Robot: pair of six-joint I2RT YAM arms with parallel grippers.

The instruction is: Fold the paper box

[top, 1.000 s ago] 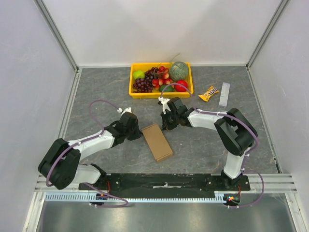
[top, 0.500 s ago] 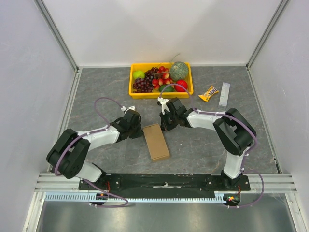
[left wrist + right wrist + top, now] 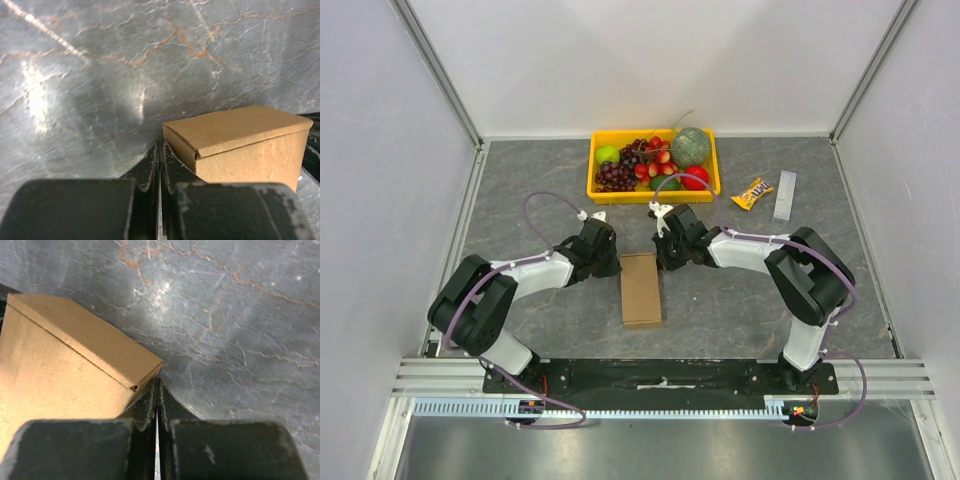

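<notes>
- The paper box (image 3: 641, 289) is lying flat on the grey table (image 3: 750, 310) as a closed carton, its long side running from the arms' bases toward the far wall
- It is sitting midway between the two arms, well apart from the yellow tray (image 3: 605, 196) at the far edge
- The left gripper (image 3: 612, 263) is reaching low to the box's far left corner with its fingers pressed together on nothing; in the left wrist view the tips are sitting just beside that corner, touching or nearly so
- The right gripper (image 3: 662, 258) is mirroring it at the far right corner, fingers likewise pressed together and empty, the tips lying against the box's corner edge in the right wrist view
- The tray is holding dark grapes (image 3: 613, 175), a green melon (image 3: 691, 146) and other fruit
- An orange snack packet (image 3: 752, 193) and a pale strip (image 3: 786, 195) are lying right of the tray, near each other
</notes>
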